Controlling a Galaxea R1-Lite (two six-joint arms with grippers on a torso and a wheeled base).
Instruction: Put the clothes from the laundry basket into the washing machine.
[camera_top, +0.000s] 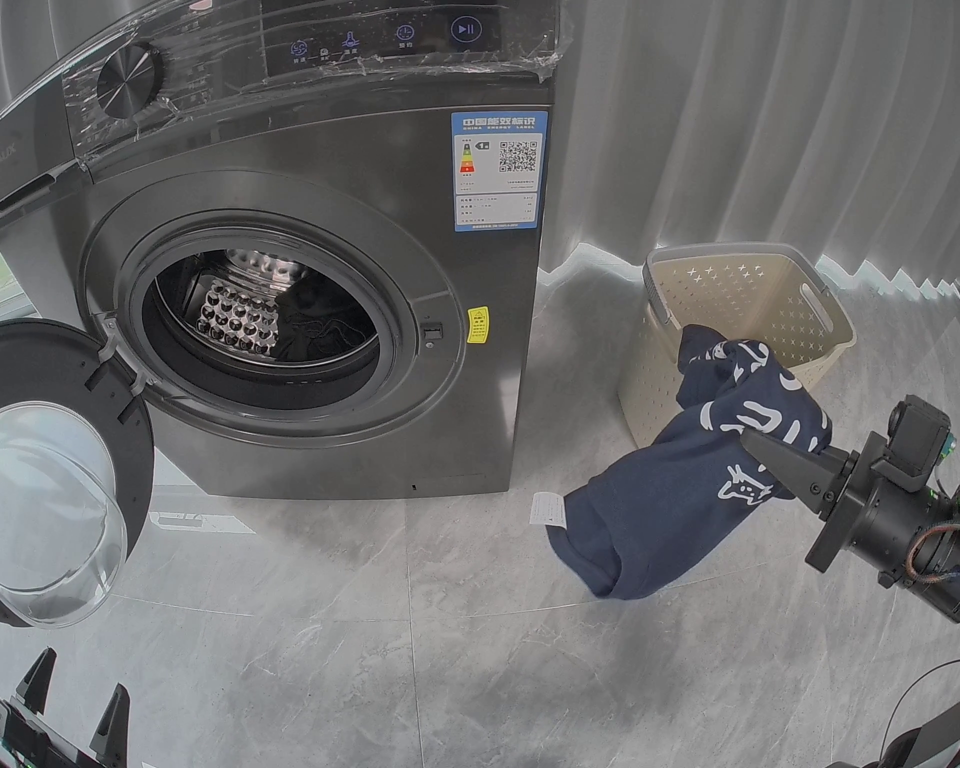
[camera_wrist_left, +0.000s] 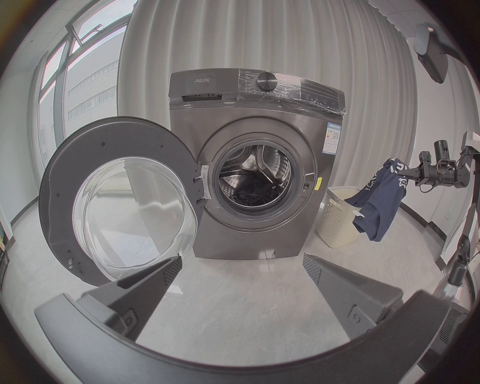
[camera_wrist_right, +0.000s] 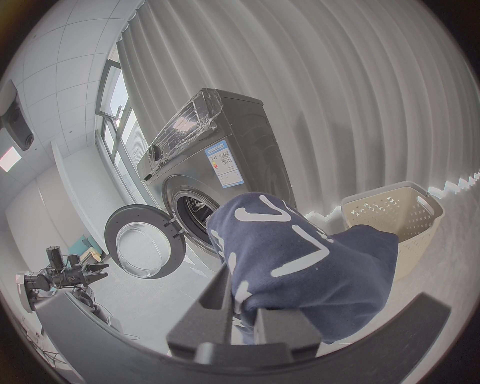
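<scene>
The right gripper (camera_top: 765, 445) is clamped on a navy garment with white print (camera_top: 670, 490), which hangs from its fingers clear of the floor. The cream laundry basket (camera_top: 745, 290) stands just beyond it. The washing machine (camera_top: 400, 200), its door (camera_top: 60, 480) wide open, is well off to the gripper's left. The left gripper (camera_top: 82, 675) is spread, holding nothing.

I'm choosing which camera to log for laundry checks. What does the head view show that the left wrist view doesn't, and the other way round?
Head view extra: a look down into the laundry basket, with its inner walls and handle slots. Left wrist view extra: the windows beside the curtain and the whole open door with its glass. Shared: the washing machine with dark clothes in its drum, the navy shirt hanging from the shut right gripper by the laundry basket, and the open left gripper.
</scene>
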